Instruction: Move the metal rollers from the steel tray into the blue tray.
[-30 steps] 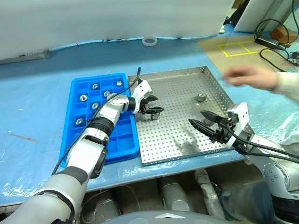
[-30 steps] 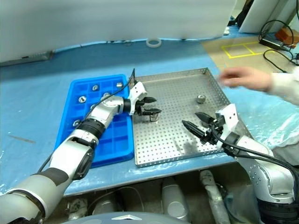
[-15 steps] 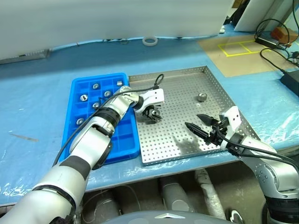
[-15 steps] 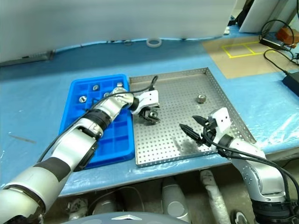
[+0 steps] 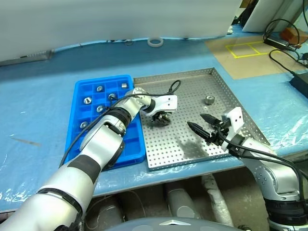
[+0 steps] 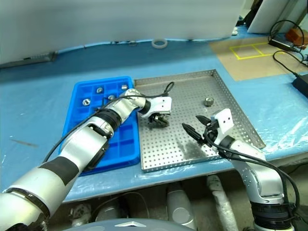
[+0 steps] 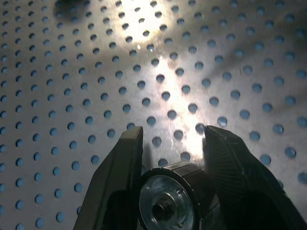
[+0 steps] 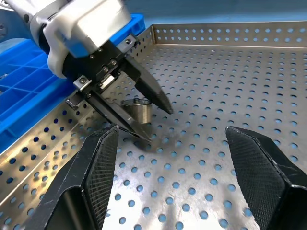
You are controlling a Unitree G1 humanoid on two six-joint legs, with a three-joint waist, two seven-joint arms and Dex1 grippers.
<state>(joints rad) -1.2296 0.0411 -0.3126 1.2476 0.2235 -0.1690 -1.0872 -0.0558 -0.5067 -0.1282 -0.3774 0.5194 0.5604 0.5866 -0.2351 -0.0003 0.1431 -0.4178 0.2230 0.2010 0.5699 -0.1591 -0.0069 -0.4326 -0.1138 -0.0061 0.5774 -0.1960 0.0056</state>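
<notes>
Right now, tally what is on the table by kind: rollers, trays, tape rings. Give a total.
Metal rollers: 8 (6 in the blue tray, 2 in the steel tray)
Trays: 2
White tape ring: 1
Total: 11

- The table point(image 5: 43, 110) is covered by a blue sheet under clear, wrinkled plastic film.
- A white tape ring point(image 5: 154, 42) lies on the sheet near the far edge.
- A pale wall panel point(image 5: 120, 19) runs along the far side of the table.
- A tan floor mat point(image 5: 240, 55) at far right carries yellow tape squares point(image 5: 248, 49).
- Black cables point(image 5: 284, 45) lie over the mat, near a brown box point(image 5: 291, 34).
- Grey ducts point(image 5: 178, 199) show below the near table edge.
</notes>
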